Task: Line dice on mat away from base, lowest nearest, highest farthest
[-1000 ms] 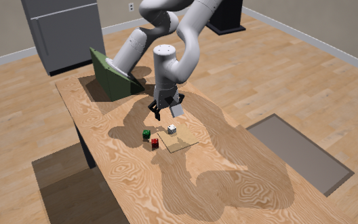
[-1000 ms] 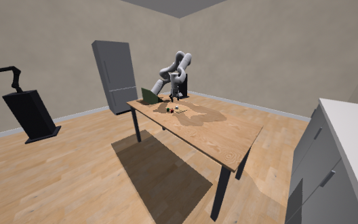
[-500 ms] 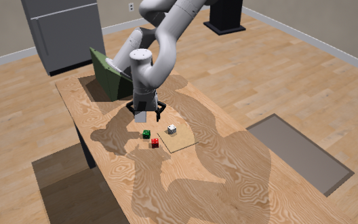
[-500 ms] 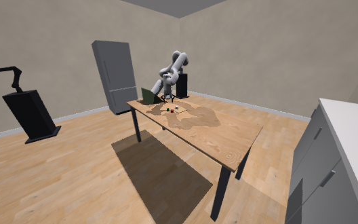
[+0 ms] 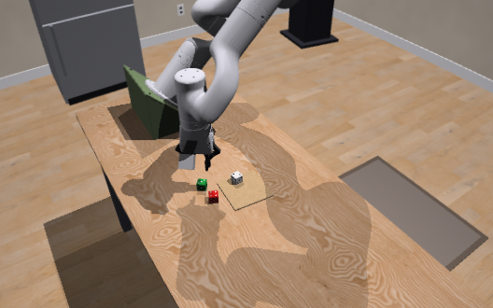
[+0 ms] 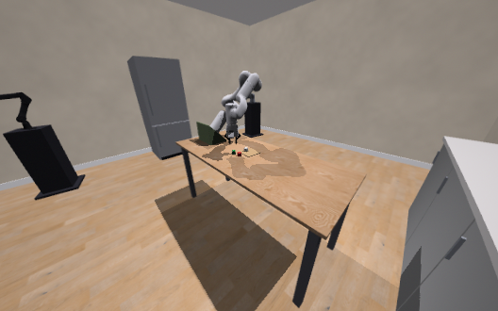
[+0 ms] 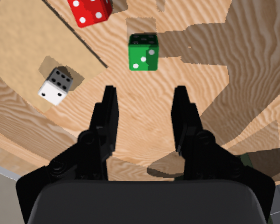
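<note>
My gripper (image 5: 199,166) (image 6: 233,140) (image 7: 145,99) is open and empty above the table, close to the green die on its base side. The green die (image 5: 202,185) (image 6: 234,152) (image 7: 143,54) lies flat on the table, off the mat; its lit face shows three pips. The red die (image 5: 213,197) (image 6: 240,154) (image 7: 90,11) lies beside the mat's edge, off it, partly cut off in the wrist view. The white die (image 5: 236,177) (image 6: 245,149) (image 7: 55,86) sits on the tan mat (image 5: 248,196) (image 7: 21,45), near its base-side edge; its lit face shows two pips.
The wooden table (image 5: 272,271) (image 6: 298,203) carries the dice and mat. A green slanted block (image 5: 146,105) (image 6: 207,133) stands at the table's base end beside the arm. Arm shadows fall across the table.
</note>
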`<action>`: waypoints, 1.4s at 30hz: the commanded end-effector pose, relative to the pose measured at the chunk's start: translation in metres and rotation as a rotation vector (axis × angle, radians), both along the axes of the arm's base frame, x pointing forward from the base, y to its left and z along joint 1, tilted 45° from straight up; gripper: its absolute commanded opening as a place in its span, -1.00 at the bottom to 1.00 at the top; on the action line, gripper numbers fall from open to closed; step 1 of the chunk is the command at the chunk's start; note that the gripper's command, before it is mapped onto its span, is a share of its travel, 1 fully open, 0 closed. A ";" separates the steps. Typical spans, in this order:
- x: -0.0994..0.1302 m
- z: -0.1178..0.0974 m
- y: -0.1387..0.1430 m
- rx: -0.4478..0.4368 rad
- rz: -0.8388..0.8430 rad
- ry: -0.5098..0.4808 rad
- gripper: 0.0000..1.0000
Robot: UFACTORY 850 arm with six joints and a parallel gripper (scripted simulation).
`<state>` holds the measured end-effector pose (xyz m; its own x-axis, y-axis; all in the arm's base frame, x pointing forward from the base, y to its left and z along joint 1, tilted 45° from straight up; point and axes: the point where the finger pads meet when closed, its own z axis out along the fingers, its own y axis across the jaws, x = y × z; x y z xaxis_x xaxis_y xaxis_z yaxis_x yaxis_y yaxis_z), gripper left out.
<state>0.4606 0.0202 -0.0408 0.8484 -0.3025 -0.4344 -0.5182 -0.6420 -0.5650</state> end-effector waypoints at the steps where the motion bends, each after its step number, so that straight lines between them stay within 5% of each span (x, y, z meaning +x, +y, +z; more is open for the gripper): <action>1: 0.001 0.000 -0.001 -0.001 -0.001 -0.001 -0.05; 42: 0.000 -0.006 0.006 -0.001 -0.001 0.000 -0.05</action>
